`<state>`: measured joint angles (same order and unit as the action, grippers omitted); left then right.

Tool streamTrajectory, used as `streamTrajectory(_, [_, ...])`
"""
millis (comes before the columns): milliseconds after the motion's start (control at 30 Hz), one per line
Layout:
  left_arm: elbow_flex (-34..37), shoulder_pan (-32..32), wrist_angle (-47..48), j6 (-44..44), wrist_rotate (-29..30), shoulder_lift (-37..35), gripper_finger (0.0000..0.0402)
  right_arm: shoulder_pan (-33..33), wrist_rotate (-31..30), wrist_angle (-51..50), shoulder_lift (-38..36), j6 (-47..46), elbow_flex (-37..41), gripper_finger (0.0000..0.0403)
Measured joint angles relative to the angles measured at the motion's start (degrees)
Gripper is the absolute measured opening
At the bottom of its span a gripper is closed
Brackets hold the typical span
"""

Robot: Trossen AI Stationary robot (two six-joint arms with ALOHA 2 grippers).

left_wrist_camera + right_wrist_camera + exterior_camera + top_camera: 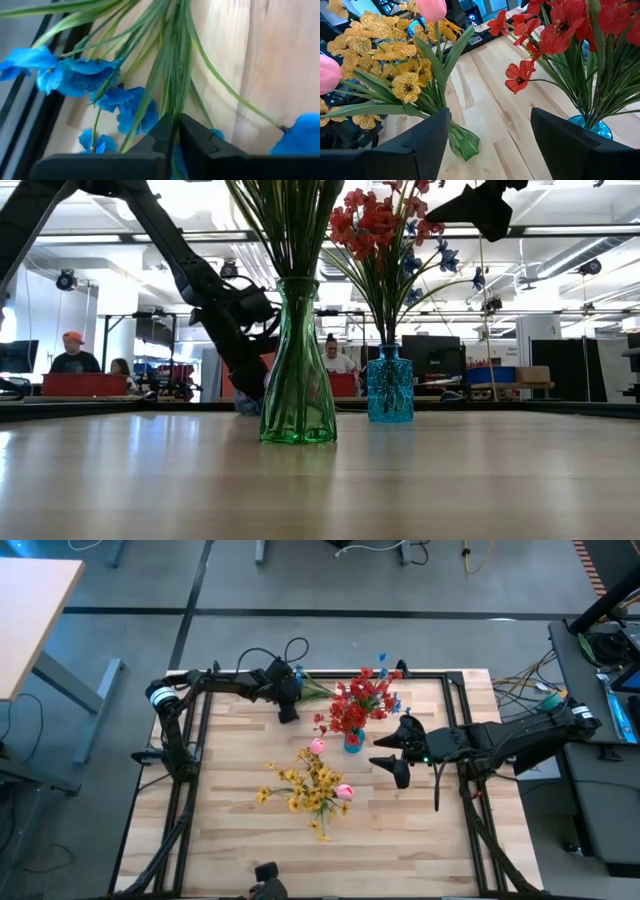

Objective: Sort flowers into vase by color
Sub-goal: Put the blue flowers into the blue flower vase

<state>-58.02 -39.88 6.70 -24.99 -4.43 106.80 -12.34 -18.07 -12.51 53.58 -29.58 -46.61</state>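
Left gripper [175, 142] jaws pinching blue flower [75, 72] stems, right gripper [490, 145] jaws spread

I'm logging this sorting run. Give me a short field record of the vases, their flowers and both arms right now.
green vase: upright; yellow sprigs and pink buds
blue vase: upright; red sprigs with a few blue blooms
left gripper: at the table's far edge, jaws shut on the blue sprig
right gripper: beside the blue vase, jaws open, holding nothing
table: light wood
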Motion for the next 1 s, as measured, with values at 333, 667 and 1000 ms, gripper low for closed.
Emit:
streamTrajectory(333, [-0.27,0.02,10.02,-1.44,-0.50,-0.42,0.0001,0.00,0.28,0.00,-0.02,0.00,0.00,0.0270])
streamTrajectory(667, [0.02,0.15,23.52,-2.09,-7.14,-3.58,0.0001,0.00,2.05,-0.07,-0.02,0.20,0.00,0.0270])
streamTrajectory(1000, [1.27,2.64,35.25,-1.63,-12.75,-6.88,0.0000,-0.02,4.34,-0.22,-0.02,1.68,0.00,0.0270])
